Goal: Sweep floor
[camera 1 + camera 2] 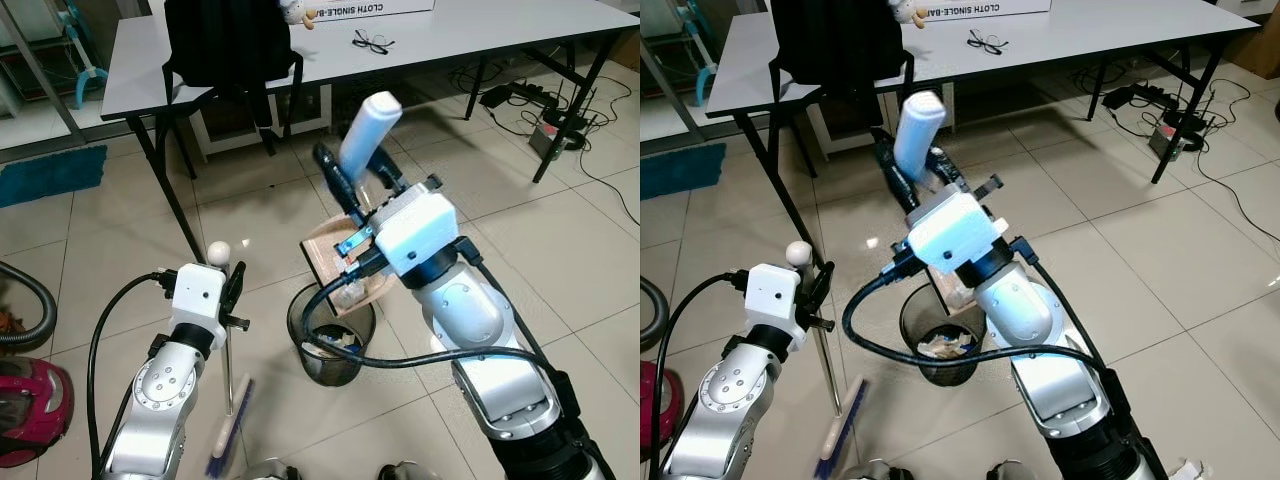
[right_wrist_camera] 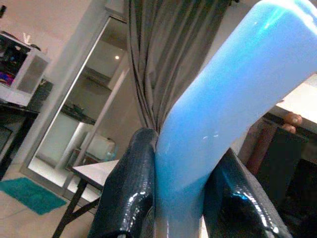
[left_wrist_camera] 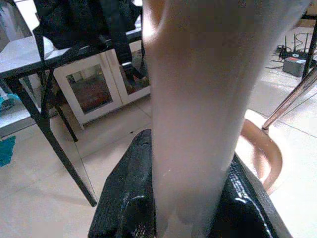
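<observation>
My right gripper [image 1: 345,185] is shut on the pale blue handle [image 1: 368,130] of a beige dustpan [image 1: 330,255]. The pan is tipped over a black mesh bin [image 1: 300,305] that has scraps of paper inside. In the right wrist view the handle [image 2: 218,109] sits tight between the black fingers [image 2: 131,193]. My left gripper [image 1: 232,290] is shut on the broom, just under its white ball top [image 1: 218,251]. The metal rod [image 1: 228,370] runs down to a blue brush [image 1: 229,430] on the tiles left of the bin. In the left wrist view the broom's handle [image 3: 198,124] stands between the fingers.
A grey table [image 1: 450,40] on black legs stands ahead, with a black backpack [image 1: 225,40] and glasses [image 1: 372,41] on it. Cables and a power strip [image 1: 545,110] lie at the far right. A red vacuum cleaner [image 1: 25,405] sits at the left, a teal mat [image 1: 50,172] beyond it.
</observation>
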Available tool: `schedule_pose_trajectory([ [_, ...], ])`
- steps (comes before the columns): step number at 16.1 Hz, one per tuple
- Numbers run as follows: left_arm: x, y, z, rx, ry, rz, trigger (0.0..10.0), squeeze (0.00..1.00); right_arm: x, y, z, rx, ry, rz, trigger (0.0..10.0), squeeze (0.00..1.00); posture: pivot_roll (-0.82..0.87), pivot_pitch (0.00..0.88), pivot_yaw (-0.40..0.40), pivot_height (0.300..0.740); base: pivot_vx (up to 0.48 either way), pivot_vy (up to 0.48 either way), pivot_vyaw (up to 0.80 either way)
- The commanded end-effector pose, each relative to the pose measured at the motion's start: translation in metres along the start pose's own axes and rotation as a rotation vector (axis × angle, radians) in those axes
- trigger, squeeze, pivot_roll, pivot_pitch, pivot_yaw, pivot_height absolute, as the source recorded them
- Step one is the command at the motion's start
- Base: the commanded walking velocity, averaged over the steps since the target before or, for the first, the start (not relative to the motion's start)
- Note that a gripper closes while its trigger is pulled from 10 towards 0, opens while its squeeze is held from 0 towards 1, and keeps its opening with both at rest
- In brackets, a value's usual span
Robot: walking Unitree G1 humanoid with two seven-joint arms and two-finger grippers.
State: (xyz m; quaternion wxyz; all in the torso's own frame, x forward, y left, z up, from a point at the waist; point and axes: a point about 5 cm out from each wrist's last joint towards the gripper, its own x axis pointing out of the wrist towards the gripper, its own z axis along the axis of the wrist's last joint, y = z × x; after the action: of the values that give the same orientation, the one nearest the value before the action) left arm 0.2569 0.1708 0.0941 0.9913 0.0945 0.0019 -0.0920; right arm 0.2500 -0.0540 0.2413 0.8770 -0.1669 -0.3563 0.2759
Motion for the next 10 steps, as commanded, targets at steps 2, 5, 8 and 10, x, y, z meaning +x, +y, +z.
schedule_pose_trajectory([
  [2,0.0019,-0.0001,0.0044,0.026,-0.022,-0.009,10.0,0.00,0.0017,0.0034,0.0143,0.017,-0.093,0.029,10.0,0.00,-0.01,0.067,0.071,0.740,0.000,0.000,0.00],
  [5,0.0021,-0.0005,0.0049,0.021,-0.023,-0.008,10.0,0.00,0.0021,0.0008,0.0092,0.051,-0.054,-0.015,10.0,0.00,-0.01,0.064,0.070,0.740,0.000,0.000,0.00],
  [8,0.0021,-0.0009,0.0051,0.020,-0.024,-0.008,10.0,0.00,0.0009,0.0022,0.0083,0.006,-0.062,0.015,10.0,0.00,-0.01,0.065,0.070,0.740,0.000,0.000,0.00],
  [10,0.0019,-0.0010,0.0052,0.020,-0.024,-0.009,10.0,0.00,0.0003,0.0041,0.0093,-0.008,-0.072,0.033,10.0,0.00,-0.01,0.066,0.070,0.740,0.000,0.000,0.00],
])
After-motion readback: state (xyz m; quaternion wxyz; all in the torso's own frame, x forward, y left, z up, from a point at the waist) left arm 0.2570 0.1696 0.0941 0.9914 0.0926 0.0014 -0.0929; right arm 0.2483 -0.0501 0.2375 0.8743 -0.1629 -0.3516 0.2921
